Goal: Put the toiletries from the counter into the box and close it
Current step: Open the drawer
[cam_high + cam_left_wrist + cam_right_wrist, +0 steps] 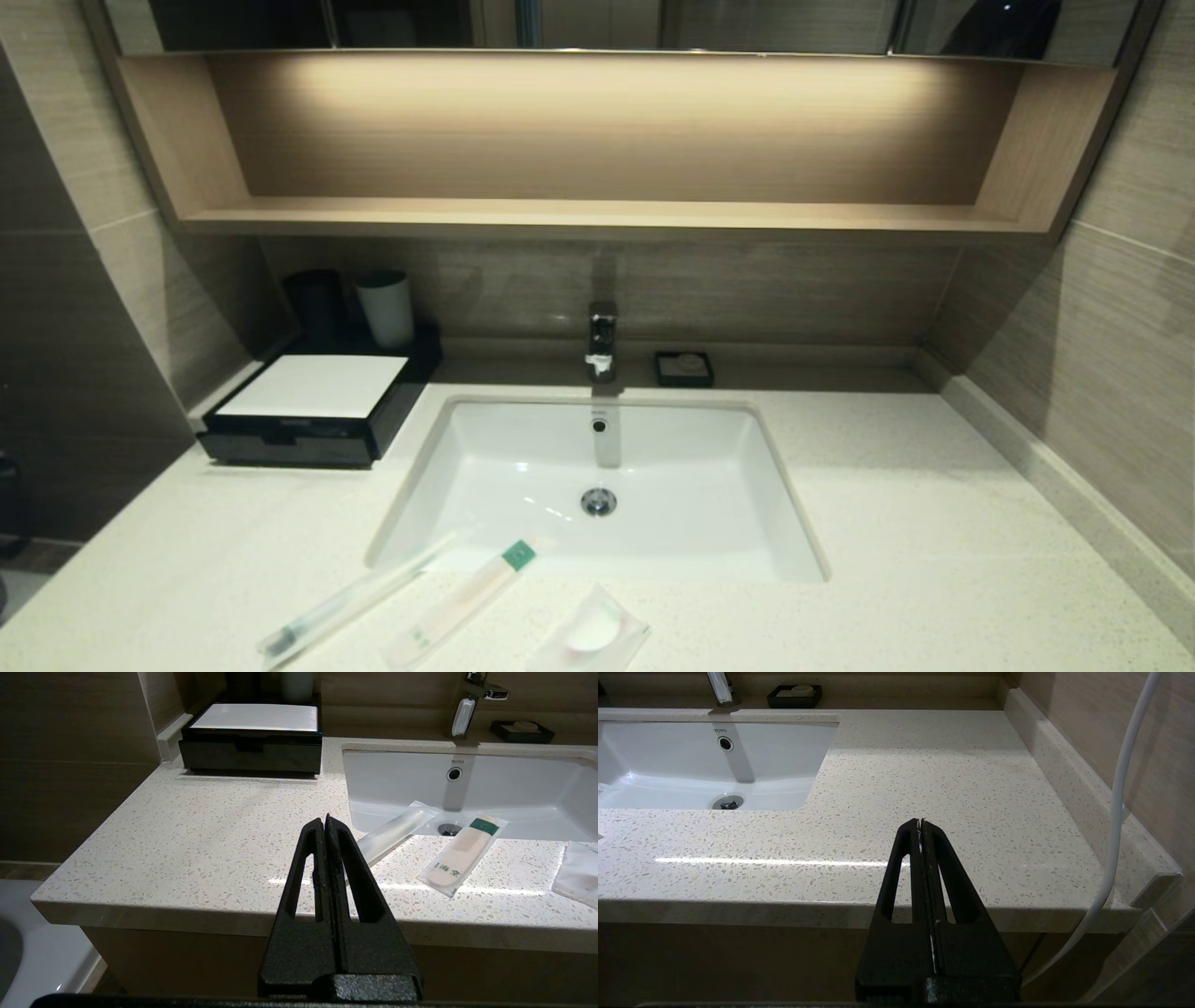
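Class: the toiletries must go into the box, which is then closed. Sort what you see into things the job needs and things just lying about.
Job: clear sleeve, green-ended packet, disc sachet, black box, counter, shut left gripper.

Lying about: soap dish, black cup, white cup, tap, sink, shelf.

We see a warm light glowing inside the wooden shelf at the top of the head view. It fades toward the dim side walls. The white sink in the middle shines brightest, with small glints near the drain. The counter looks pale and soft, and its lines bend a little at the edges. In both wrist views a thin bright streak of glare crosses the stone, and the lower part sits in dark shadow. Everything looks fairly sharp.
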### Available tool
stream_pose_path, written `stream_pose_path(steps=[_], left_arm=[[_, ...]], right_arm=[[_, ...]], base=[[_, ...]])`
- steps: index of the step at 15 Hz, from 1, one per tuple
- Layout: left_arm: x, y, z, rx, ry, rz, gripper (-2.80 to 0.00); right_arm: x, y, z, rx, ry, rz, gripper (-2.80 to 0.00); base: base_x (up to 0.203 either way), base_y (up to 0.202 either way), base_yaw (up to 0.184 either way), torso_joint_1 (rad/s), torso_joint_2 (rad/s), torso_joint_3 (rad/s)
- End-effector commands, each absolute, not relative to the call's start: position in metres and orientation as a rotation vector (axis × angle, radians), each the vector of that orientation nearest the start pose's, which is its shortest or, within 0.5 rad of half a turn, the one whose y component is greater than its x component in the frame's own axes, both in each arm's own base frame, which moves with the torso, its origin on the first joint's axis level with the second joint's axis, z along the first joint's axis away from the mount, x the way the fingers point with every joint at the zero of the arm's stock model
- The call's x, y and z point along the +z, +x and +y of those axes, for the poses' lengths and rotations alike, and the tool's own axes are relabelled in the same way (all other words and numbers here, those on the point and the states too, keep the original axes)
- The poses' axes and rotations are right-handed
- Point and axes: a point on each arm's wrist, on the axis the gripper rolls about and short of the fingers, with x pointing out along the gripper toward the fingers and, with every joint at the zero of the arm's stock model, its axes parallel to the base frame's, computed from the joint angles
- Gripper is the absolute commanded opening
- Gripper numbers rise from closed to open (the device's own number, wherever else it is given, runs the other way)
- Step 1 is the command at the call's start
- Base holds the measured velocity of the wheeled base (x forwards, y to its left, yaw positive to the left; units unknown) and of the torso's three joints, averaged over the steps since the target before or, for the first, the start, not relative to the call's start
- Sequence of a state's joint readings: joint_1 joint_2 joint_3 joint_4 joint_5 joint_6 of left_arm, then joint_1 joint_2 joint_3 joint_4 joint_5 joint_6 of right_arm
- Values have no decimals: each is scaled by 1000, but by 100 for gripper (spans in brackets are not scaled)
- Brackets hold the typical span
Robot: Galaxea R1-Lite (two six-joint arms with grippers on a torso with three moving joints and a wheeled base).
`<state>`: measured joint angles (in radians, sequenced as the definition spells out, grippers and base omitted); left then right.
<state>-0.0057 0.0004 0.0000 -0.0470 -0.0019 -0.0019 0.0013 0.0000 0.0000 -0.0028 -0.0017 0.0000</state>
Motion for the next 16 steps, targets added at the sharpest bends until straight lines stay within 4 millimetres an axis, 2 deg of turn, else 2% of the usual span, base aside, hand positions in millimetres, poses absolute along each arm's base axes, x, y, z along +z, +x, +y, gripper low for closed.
stream_pose_path(steps=[1, 16], left_arm=[[75, -21, 0, -7, -2, -26, -280], [75, -21, 0, -5, -6, -26, -280]], right_arm=[[75, -23, 0, 0, 0, -2, -280], [75, -23, 0, 0, 0, -2, -280]], base=[[0, 0, 0, 0, 0, 0], [0, 0, 0, 0, 0, 0]])
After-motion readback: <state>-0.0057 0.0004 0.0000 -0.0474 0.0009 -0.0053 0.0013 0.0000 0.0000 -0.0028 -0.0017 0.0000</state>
